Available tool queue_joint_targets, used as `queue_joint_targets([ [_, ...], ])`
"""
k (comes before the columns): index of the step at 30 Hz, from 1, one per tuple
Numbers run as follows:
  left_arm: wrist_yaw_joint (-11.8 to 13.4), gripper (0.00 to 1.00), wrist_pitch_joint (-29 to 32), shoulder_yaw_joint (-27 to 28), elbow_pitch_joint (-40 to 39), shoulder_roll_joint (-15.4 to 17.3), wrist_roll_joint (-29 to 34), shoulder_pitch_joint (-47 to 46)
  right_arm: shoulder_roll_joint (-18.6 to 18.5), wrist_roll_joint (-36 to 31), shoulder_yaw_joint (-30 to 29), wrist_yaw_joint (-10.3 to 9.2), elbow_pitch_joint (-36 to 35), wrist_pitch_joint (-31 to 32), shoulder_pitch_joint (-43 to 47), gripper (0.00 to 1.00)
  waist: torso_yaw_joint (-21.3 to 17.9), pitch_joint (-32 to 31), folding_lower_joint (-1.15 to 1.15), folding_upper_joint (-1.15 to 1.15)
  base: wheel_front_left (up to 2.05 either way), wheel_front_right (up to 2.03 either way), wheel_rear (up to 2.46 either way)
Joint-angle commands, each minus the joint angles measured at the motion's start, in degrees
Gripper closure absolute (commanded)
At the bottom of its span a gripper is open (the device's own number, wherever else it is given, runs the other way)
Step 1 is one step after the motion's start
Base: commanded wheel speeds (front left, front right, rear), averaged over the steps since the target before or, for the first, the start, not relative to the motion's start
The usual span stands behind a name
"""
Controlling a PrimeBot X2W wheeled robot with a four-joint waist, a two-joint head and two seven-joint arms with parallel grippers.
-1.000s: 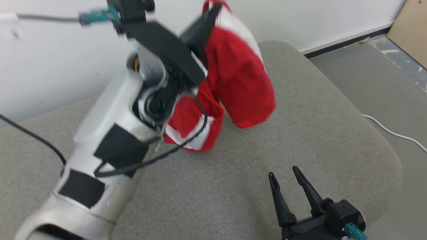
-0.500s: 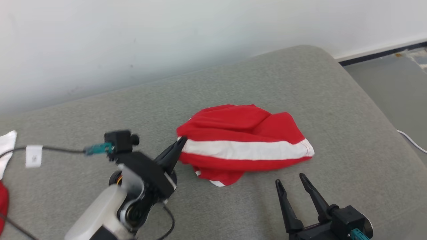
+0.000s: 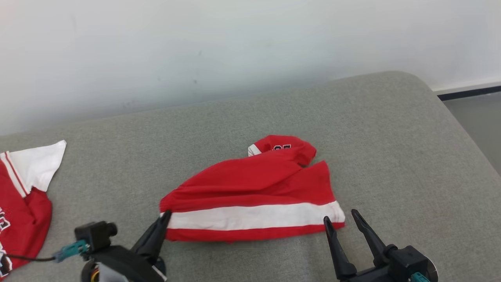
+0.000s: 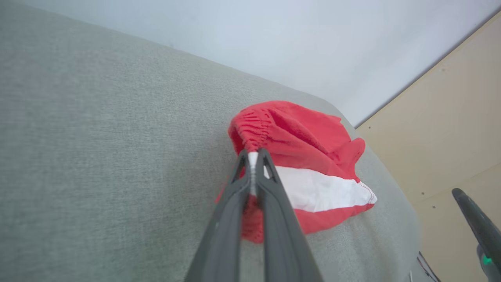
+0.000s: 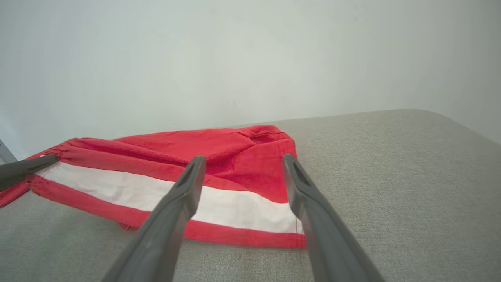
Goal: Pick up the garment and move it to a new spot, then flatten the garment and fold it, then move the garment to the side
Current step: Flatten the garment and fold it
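Print on garment (image 3: 254, 196) unreadable — other garment (image 3: 23, 203) edge-cropped.

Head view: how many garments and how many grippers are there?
Garments: 2, shorts and shirt
Grippers: 2, left gripper and right gripper
Total: 4

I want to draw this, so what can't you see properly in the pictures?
- Head view: the print on the red shorts is too small to read.
- Head view: the other red-and-white garment is cut off by the left edge.
- Left wrist view: the left claw covers the waistband bit it pinches.
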Motion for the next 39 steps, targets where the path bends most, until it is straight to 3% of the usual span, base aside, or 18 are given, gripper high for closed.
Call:
queue_joint_targets([
  [1, 0.46, 1.00, -1.08, 0.18, 0.12, 1.36, 1.62, 1.18, -0.32, 0.59, 0.13, -0.06, -0.02, -0.08, 0.12, 0.00, 0.48, -0.37, 0.00, 0.00, 0.00, 0.00, 0.00],
  [3, 0.72, 1.00, -1.69, 0.11, 0.39, 1.70, 1.91, 1.79, -0.29, 0.56, 0.16, -0.06, 0.02, -0.08, 0.13, 0.00, 0.58, -0.44, 0.00, 0.00, 0.00, 0.00, 0.00],
  [4, 1.21, 0.76, -2.74, 0.16, 0.90, 2.41, 2.90, 2.48, -0.23, 0.67, 0.22, -0.06, 0.08, -0.08, 0.17, 0.00, 0.78, -0.57, 0.00, 0.00, 0.00, 0.00, 0.00],
  [6, 1.39, 0.66, -3.16, -0.02, 1.49, 2.92, 3.36, 2.87, -0.20, 0.71, 0.48, -0.06, 0.19, -0.08, 0.16, 0.00, 1.02, -0.69, 0.00, 0.00, 0.00, 0.00, 0.00],
  [7, 1.57, 0.53, -3.56, 0.13, 1.66, 3.17, 3.77, 2.82, -0.16, 0.68, 0.62, -0.06, 0.19, -0.08, 0.09, 0.00, 1.13, -0.73, 0.00, 0.00, 0.00, 0.00, 0.00],
  [9, 2.15, 0.01, -4.21, 0.22, 1.97, 3.44, 4.65, 2.99, -0.02, 0.69, 0.85, -0.06, 0.17, -0.08, -0.06, 0.00, 1.24, -0.86, 0.00, 0.00, 0.00, 0.00, 0.00],
  [19, 7.62, 0.00, -7.99, 3.02, -0.85, 4.69, 11.86, 6.28, 0.48, 0.95, 0.61, -0.06, -0.13, -0.08, 0.15, 0.00, 1.64, -1.94, 0.00, 0.00, 0.00, 0.00, 0.00],
  [23, 10.89, 0.00, -8.35, 8.36, -5.96, 3.38, 17.14, 9.84, 0.78, 0.76, -0.23, -0.06, -0.15, -0.08, 0.97, 0.00, 2.19, -2.52, 0.00, 0.00, 0.00, 0.00, 0.00],
  [27, 12.43, 0.00, -8.26, 14.90, -11.90, 0.65, 22.96, 15.59, 0.77, 0.67, -0.74, -0.06, -0.13, -0.08, 1.25, 0.00, 2.79, -3.06, 0.00, 0.00, 0.00, 0.00, 0.00],
  [33, 11.96, 0.00, -8.28, 22.35, -18.45, -4.49, 31.45, 22.88, 0.83, 0.54, -1.47, -0.06, -0.05, -0.08, 1.79, 0.00, 3.74, -3.85, 0.00, 0.00, 0.00, 0.00, 0.00],
  [39, 9.93, 0.00, -8.28, 26.43, -22.58, -9.11, 41.32, 27.68, 0.86, 0.87, -3.34, -0.06, 0.79, -0.08, 2.58, 0.00, 4.31, -4.35, 0.00, 0.00, 0.00, 0.00, 0.00],
])
